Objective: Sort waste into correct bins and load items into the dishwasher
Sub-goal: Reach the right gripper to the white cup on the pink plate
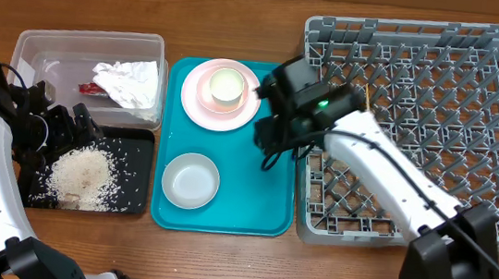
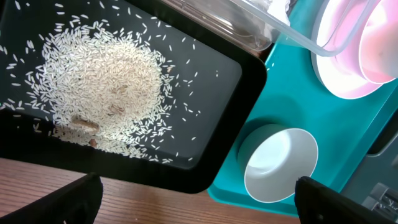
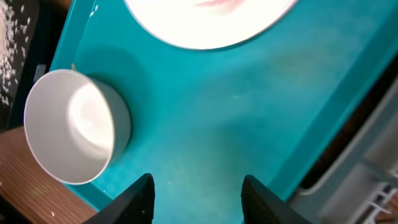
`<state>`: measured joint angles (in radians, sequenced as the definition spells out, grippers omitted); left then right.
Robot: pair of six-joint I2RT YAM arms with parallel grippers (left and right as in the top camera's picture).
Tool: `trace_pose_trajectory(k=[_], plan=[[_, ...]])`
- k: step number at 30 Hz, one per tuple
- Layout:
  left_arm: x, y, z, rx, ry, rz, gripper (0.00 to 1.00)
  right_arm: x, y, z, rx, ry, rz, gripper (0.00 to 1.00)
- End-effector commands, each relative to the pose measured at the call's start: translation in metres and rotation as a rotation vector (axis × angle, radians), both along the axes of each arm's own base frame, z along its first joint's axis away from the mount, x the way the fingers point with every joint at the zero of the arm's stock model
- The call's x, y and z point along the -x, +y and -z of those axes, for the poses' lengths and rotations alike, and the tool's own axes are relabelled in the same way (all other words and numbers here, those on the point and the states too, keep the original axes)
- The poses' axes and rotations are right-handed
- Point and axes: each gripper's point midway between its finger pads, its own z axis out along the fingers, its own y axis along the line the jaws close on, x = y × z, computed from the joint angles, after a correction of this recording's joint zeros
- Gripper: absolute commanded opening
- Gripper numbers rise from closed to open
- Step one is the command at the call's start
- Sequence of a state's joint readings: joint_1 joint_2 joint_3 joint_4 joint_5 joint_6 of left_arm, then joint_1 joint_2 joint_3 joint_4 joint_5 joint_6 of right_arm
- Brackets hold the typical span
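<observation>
Wrapper [image 1: 90, 88] in tub [image 1: 53, 68], print too small.

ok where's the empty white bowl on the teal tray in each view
Overhead: the empty white bowl is low and left of middle, at the near left of the teal tray.
Left wrist: the bowl is lower right, just right of the black tray corner.
Right wrist: the bowl is at the left edge.
Shared landmark: the teal tray under it.

Glossy black tray [image 2: 217, 93], matt wooden table [image 2: 37, 186]
</observation>
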<state>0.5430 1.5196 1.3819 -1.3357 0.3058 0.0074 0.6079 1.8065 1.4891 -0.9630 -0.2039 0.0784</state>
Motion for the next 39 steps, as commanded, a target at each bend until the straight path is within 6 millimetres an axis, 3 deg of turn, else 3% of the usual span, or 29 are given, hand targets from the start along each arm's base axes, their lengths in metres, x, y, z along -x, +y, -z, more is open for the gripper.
trace_pose_trajectory(k=[1,9,13,17,23,26,34,39], plan=[[-0.004,0.0,-0.007,-0.019,-0.025,0.023,1.0,-0.02,0.011,-0.039,-0.014,-0.125,0.007,0.47],[-0.004,0.0,-0.007,-0.019,-0.025,0.023,1.0,-0.06,0.028,-0.136,-0.087,-0.368,0.013,0.46],[-0.004,0.0,-0.007,-0.019,-0.025,0.023,1.0,-0.077,0.039,-0.153,-0.102,-0.433,-0.015,0.46],[-0.004,0.0,-0.007,-0.019,-0.025,0.023,1.0,-0.097,0.058,-0.13,-0.084,-0.471,-0.082,0.46],[-0.004,0.0,-0.007,-0.019,-0.025,0.023,1.0,-0.104,0.086,-0.065,-0.012,-0.43,-0.204,0.46],[-0.004,0.0,-0.007,-0.019,-0.025,0.023,1.0,-0.106,0.094,-0.037,0.009,-0.397,-0.22,0.41],[-0.004,0.0,-0.007,-0.019,-0.025,0.023,1.0,-0.105,0.098,0.009,0.059,-0.333,-0.257,0.37],[-0.004,0.0,-0.007,-0.019,-0.025,0.023,1.0,-0.105,0.098,0.026,0.076,-0.309,-0.264,0.37]])
